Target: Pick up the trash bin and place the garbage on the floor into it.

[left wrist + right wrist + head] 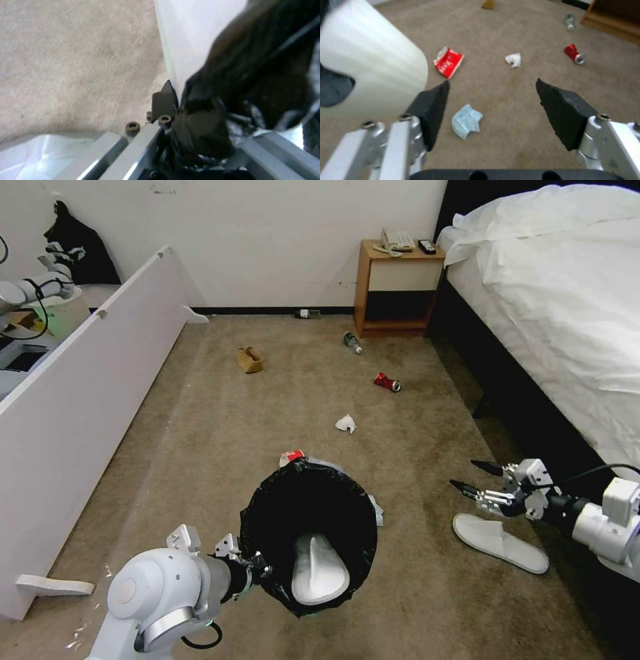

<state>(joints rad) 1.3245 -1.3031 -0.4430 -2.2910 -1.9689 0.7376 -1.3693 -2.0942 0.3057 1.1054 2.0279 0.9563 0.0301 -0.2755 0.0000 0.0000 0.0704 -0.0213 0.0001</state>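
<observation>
My left gripper (258,567) is shut on the rim of the trash bin (308,527) and holds it above the floor (200,447). The black bag (253,75) folds over the bin's white wall (186,37). One white slipper (320,572) lies inside. My right gripper (471,478) hangs open to the bin's right, above a second slipper (500,542) on the carpet. Garbage lies beyond: a red packet (448,62), blue face mask (466,121), tissue (513,60), red can (574,53), bottle (569,22) and brown paper bag (250,359).
A bed (560,293) runs along the right side. A wooden nightstand (398,287) with a phone stands against the back wall. A long white board (87,400) leans along the left. Open carpet lies between them.
</observation>
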